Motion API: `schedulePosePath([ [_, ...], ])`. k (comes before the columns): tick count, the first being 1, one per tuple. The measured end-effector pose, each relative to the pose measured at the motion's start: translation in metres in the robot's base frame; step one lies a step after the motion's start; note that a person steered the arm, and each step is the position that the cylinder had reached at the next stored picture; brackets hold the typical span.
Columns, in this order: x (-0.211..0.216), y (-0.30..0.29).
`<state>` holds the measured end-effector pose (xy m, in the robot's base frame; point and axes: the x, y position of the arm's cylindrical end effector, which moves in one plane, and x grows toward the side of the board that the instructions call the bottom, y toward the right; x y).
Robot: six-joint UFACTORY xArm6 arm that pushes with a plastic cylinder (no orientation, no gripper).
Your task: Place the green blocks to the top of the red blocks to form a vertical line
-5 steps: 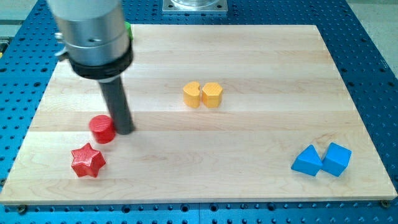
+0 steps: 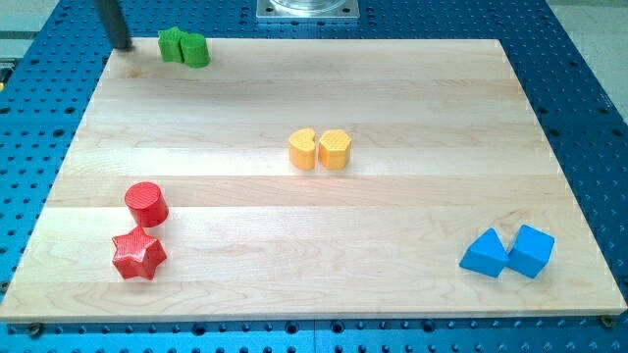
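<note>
Two green blocks sit touching at the board's top left edge: a green star-like block (image 2: 172, 43) and a green rounded block (image 2: 195, 50) on its right. A red cylinder (image 2: 146, 204) stands at the lower left, with a red star (image 2: 138, 254) just below it, touching or nearly touching. My tip (image 2: 123, 45) is at the top left corner of the board, a short way left of the green blocks and apart from them. It is far above the red blocks.
Two yellow blocks (image 2: 321, 149) sit side by side near the board's middle. Two blue blocks (image 2: 508, 252) sit together at the lower right. The wooden board (image 2: 412, 98) lies on a blue perforated table; a metal base plate (image 2: 307, 9) is at the view's top.
My rod has moved from beside the red cylinder up to the top left corner. The red cylinder has shifted slightly left and down toward the red star. The green blocks are now uncovered.
</note>
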<state>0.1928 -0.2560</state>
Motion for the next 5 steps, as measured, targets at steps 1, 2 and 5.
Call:
schedulePosePath([
  [1,0.021,0.082],
  [2,0.057,0.1],
  [5,0.093,0.14],
])
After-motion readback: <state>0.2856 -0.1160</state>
